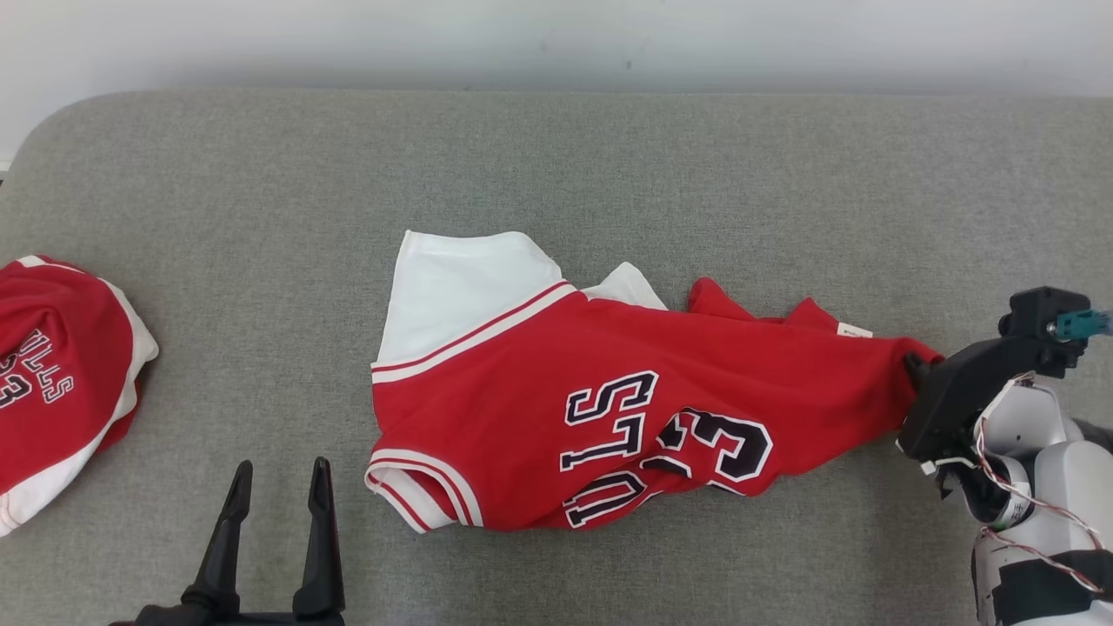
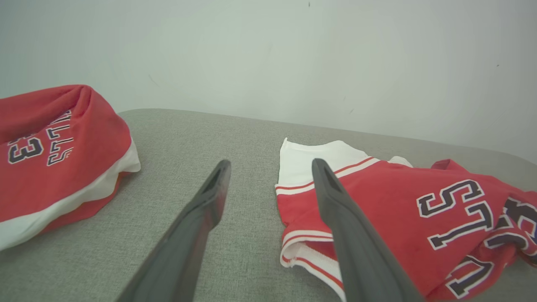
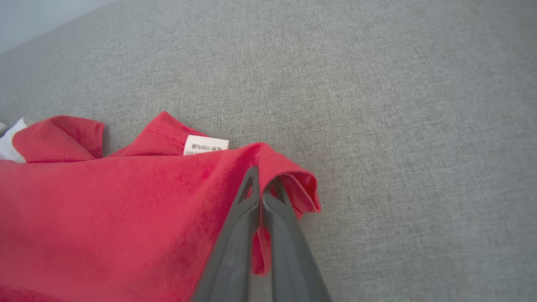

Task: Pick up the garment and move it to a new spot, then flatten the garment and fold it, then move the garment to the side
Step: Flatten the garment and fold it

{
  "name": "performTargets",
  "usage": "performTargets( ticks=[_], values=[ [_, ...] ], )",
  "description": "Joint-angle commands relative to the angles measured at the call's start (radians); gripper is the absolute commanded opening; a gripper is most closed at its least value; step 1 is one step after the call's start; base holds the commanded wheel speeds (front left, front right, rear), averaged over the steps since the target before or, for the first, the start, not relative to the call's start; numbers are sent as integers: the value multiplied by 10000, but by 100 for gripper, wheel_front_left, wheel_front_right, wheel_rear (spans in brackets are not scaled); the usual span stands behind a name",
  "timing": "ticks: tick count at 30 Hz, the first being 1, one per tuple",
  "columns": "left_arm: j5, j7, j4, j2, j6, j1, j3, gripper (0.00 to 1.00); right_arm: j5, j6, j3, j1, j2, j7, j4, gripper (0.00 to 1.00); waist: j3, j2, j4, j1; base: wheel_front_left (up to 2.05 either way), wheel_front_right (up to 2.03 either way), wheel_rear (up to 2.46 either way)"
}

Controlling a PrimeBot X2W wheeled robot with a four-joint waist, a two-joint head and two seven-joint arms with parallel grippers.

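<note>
The garment (image 1: 626, 382) is a red jersey with white sleeves and dark lettering, lying rumpled in the middle of the grey surface. My right gripper (image 1: 913, 363) is at its right end. In the right wrist view the two fingers (image 3: 235, 235) are pressed together with a fold of the garment's red hem (image 3: 289, 184) pinched between them, beside a small white label (image 3: 205, 144). My left gripper (image 1: 280, 474) stands open at the lower left, short of the garment's striped white sleeve (image 2: 306, 256), with nothing between its fingers.
A second red and white jersey (image 1: 61, 382) lies bundled at the left edge of the grey padded surface (image 1: 556, 156). A pale wall runs behind the surface's far edge. Bare grey cloth extends to the right of the held hem (image 3: 419, 167).
</note>
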Motion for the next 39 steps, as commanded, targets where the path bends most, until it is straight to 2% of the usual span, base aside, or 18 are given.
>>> performTargets(
  ticks=[1, 7, 14, 17, 19, 21, 25, 28, 34, 39],
  values=[
    [21, -31, 49, -16, -14, -119, 31, 100, -69, 1, 32, -204, -137, -262, 15, 0, -5, -1, 36, -1, 0, 0, 0],
    [-17, -31, 80, -15, -73, -114, 100, 100, -479, 1, 488, -657, -437, -1152, -69, 0, 28, -1, 136, -1, 0, 0, 0],
    [-84, -31, 55, -16, -94, -246, 110, 100, -1132, 1, 1964, -1840, -1433, -2888, 162, 0, 278, -1, 357, -1, 0, 0, 0],
    [-115, -33, 37, -15, -116, -368, 101, 100, -1566, 1, 2403, -2586, -1953, -4079, 176, 0, 498, -1, 481, -1, 0, 0, 0],
    [-148, -31, 64, -16, -124, -472, 85, 100, -1959, 1, 2346, -2908, -2182, -5062, 170, 0, 609, -1, 582, -1, 0, 0, 0],
    [-202, -31, 105, -13, -120, -520, 61, 100, -2377, 1, 1940, -2862, -2231, -5506, 454, 0, 690, -1, 691, -1, 0, 0, 0],
    [-281, -31, 148, -14, -101, -564, 23, 100, -2940, 1, 919, -2425, -2040, -5302, 1090, 0, 812, -1, 858, -1, 0, 0, 0],
    [-317, -31, 166, -17, -105, -624, 18, 100, -3169, 1, 382, -2051, -2143, -5099, 1553, 0, 894, -1, 966, -1, 0, 0, 0],
    [-283, -31, 177, -15, -127, -640, 73, 100, -3564, 1, 77, -1486, -2204, -4500, 2420, 0, 974, -1, 1008, -1, 0, 0, 0],
    [-261, -31, 166, -15, -134, -674, 68, 100, -3824, 1, 132, -1109, -2379, -4263, 2630, 0, 996, -1, 1002, -1, 0, 0, 0]
  ],
)
